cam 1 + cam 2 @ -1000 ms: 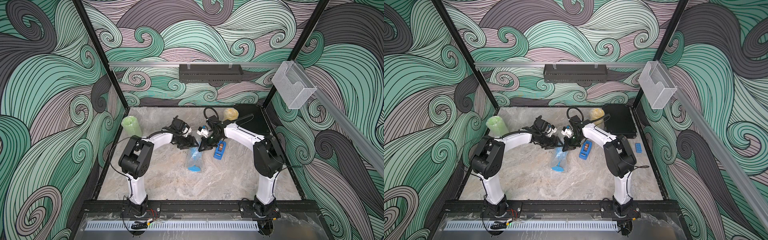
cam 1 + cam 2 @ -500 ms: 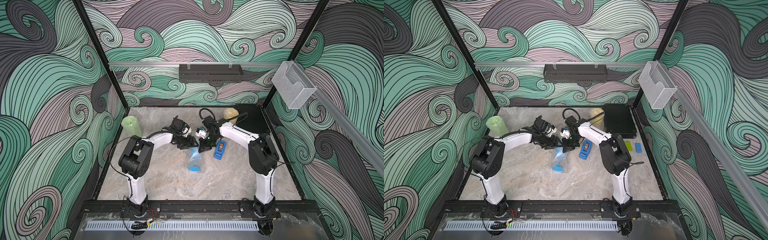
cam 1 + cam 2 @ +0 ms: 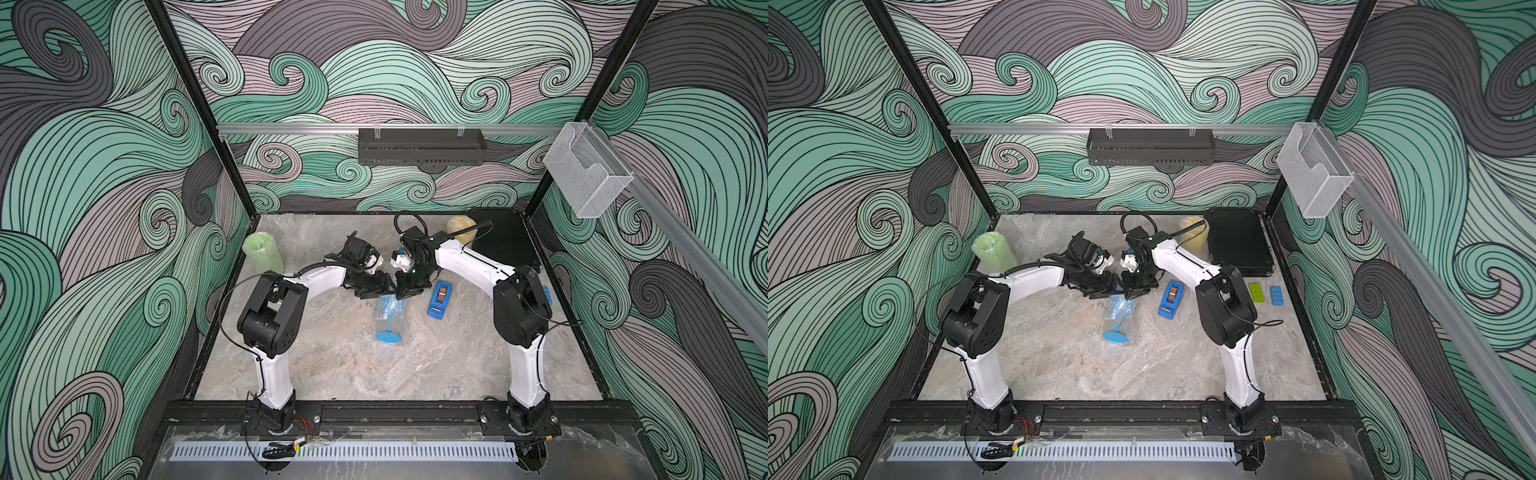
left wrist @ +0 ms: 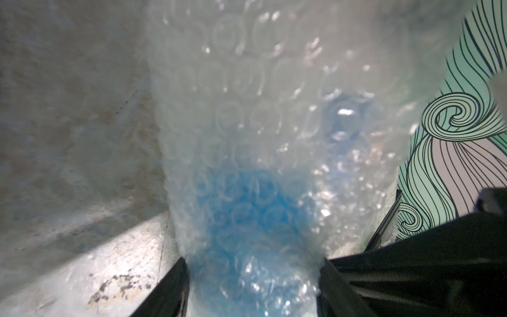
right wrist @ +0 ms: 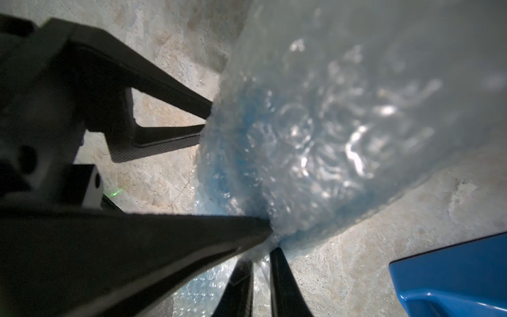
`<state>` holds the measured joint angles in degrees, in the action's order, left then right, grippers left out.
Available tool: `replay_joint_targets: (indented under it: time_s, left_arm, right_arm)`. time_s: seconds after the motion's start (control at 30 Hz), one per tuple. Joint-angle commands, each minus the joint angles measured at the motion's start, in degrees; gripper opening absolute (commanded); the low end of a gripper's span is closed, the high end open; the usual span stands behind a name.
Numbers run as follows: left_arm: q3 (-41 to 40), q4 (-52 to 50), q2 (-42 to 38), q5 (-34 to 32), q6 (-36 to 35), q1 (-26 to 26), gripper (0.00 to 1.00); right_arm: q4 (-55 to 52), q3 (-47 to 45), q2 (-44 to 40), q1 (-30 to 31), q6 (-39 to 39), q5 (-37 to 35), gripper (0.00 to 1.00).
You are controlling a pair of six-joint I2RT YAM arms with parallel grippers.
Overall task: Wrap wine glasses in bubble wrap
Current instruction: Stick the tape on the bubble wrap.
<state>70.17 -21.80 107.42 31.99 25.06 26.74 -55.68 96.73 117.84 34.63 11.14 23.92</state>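
Blue wine glass (image 3: 390,336), sheathed in bubble wrap (image 3: 390,311), lies on its side on the marble table (image 3: 332,374) just below the centre of both top views. Its round foot points toward the lower edge of the frame and its bowl toward the two arms.

Left gripper (image 3: 383,291) extends from the left of the frame and grasps the wrapped bowl end. The left wrist view shows its black fingers (image 4: 175,288) pressed against either flank of the blue bundle.

Right gripper (image 3: 405,293) meets the same end from the right of the frame, its tips in the loose film beside the bowl (the right wrist view shows wrap in the narrow gap at its tips, but whether they pinch it or stand clear cannot be told).

Blue tape dispenser (image 3: 439,300) lies flat just right of the bundle, apart from it.

Green wine glass (image 3: 262,251), likewise in bubbled film, sits at the left edge of the table, upper left of the arms. Yellow wine glass (image 3: 459,228) sits near the back edge, right of centre, partly behind the right arm's cable.
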Motion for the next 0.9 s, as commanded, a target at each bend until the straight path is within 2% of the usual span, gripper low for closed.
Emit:
replay_joint_targets:
  time_s: [0.0,0.43,0.7,0.87]
  left_arm:
    - [0.4,-4.8,2.0,-1.5,-0.7,1.1,0.66]
    - [0.5,-5.1,1.9,-1.9,-0.9,1.2,0.66]
    - [0.8,-5.4,2.2,-2.3,-1.1,1.2,0.66]
    - [0.9,-5.4,2.5,-2.2,-1.0,1.3,0.66]
  right_arm:
    - [-1.5,0.1,1.7,0.7,0.1,-3.5,0.20]
    - [-3.1,-1.6,-2.1,1.8,-0.1,-3.6,0.30]
    - [-3.1,-6.7,-11.0,1.5,-0.3,-2.2,0.40]
    - [-3.1,-9.7,-15.3,0.7,-0.3,-2.7,0.38]
